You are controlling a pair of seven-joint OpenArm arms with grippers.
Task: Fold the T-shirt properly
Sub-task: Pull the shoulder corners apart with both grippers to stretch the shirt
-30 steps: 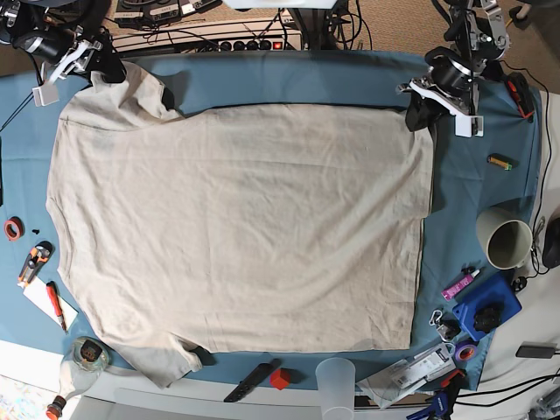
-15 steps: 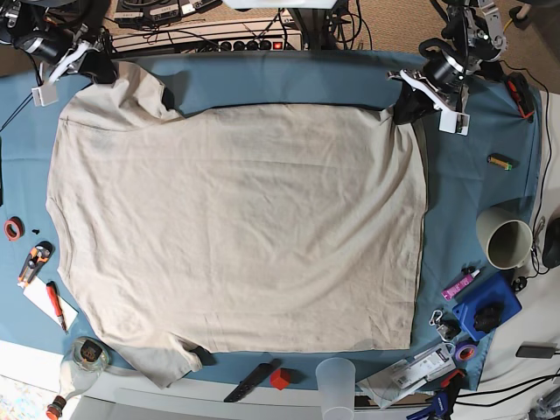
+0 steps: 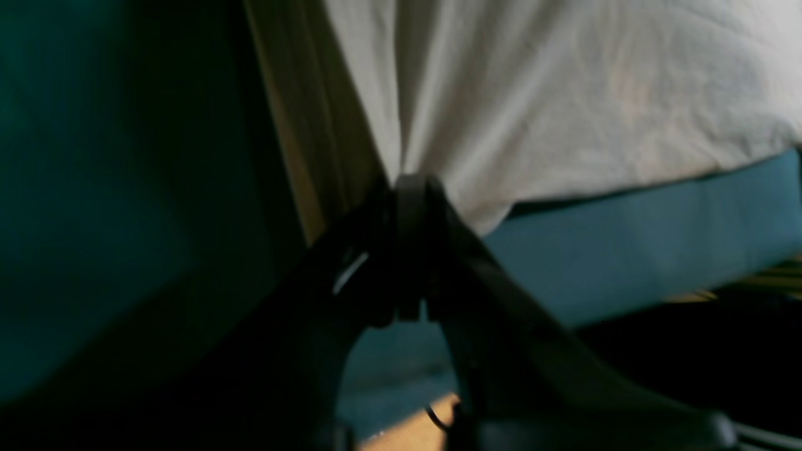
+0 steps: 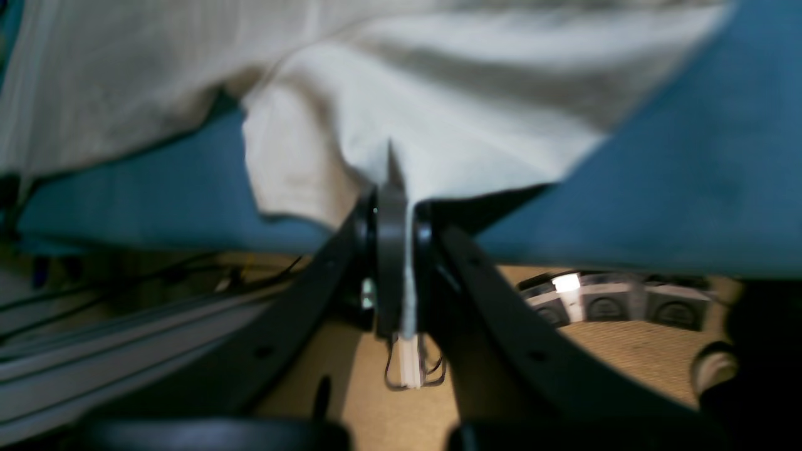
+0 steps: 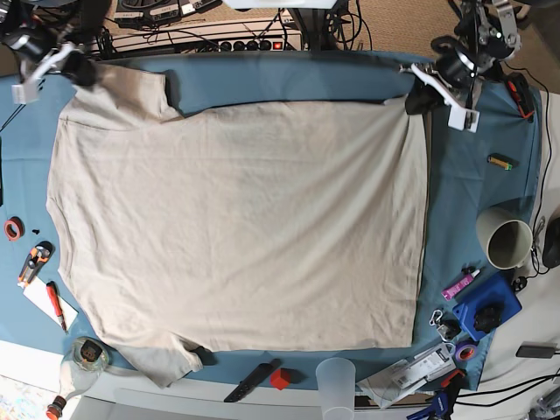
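The beige T-shirt (image 5: 236, 219) lies spread flat over the blue table cloth (image 5: 297, 83), one sleeve at the near left and one at the far left. My left gripper (image 5: 418, 98) is at the shirt's far right corner and is shut on its edge. In the left wrist view the left gripper (image 3: 410, 188) pinches the T-shirt (image 3: 564, 94), which fans out taut from the jaws. My right gripper (image 5: 83, 74) is shut on the far left sleeve. In the right wrist view the right gripper (image 4: 393, 200) clamps a fold of the T-shirt (image 4: 438, 94).
A beige cup (image 5: 506, 238), a pink marker (image 5: 461, 283) and a blue case (image 5: 486, 308) sit at the right edge. A clear cup (image 5: 336, 378), a red block (image 5: 280, 379) and a black knife (image 5: 252, 381) line the near edge. Red tape (image 5: 13, 229) and a cutter (image 5: 33, 262) lie at the left.
Both grippers have closed on the shirt's far corners. The far left sleeve now lies flatter.
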